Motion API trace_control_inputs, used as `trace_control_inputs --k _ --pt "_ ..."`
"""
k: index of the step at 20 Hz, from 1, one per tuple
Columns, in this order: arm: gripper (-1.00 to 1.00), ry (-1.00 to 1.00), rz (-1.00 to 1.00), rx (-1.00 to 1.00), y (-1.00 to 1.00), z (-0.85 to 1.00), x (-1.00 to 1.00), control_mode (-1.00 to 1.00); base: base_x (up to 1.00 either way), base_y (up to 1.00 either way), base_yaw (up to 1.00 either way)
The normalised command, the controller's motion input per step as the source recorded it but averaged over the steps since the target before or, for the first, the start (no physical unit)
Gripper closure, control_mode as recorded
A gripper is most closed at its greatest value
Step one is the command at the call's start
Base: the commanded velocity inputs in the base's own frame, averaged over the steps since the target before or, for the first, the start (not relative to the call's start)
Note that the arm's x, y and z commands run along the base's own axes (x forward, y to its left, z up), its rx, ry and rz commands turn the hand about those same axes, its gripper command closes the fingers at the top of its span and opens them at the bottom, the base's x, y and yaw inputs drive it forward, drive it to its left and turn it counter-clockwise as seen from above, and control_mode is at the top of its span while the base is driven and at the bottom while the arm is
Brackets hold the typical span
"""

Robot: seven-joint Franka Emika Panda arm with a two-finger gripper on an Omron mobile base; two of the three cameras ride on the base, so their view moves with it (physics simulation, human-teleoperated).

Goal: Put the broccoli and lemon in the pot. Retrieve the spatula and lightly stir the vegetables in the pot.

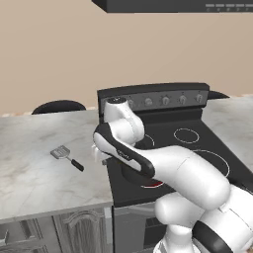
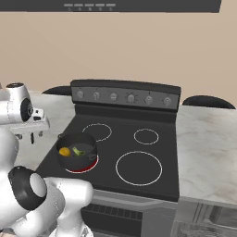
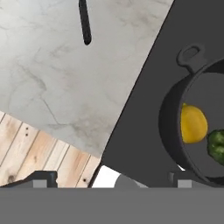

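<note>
Inside round dark pot [image 2: 77,150]: smooth lemon [image 2: 65,151]; knobbly broccoli [image 2: 78,151]

Pot [image 3: 175,127] cut off by hand view's right edge; only one handle seen there. Broccoli [image 3: 217,147] half out of frame. Spatula [image 3: 84,22]: only handle tip inside top edge. In left base view, arm hides pot and front-left burner [image 1: 153,184].

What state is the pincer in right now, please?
Pincer: open and holding nothing, above the marbled counter's edge beside the black stove.
</note>
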Motion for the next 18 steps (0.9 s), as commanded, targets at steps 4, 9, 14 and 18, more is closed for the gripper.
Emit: trace_control_inputs --k 4,9,14,18 --pt "-1.0 0.04 0.06 0.02 0.55 -0.02 0.14 -1.0 0.0 0.0 0.0" --pt "-1.0 -0.06 0.01 0.0 0.39 -0.25 0.07 -1.0 0.0 0.0 0.0" --pt "-1.0 -0.09 0.0 0.0 0.35 -0.24 0.21 -1.0 0.0 0.0 0.0" --pt "-1.0 0.0 0.0 0.0 0.3 -0.18 0.37 -1.0 0.0 0.0 0.0"
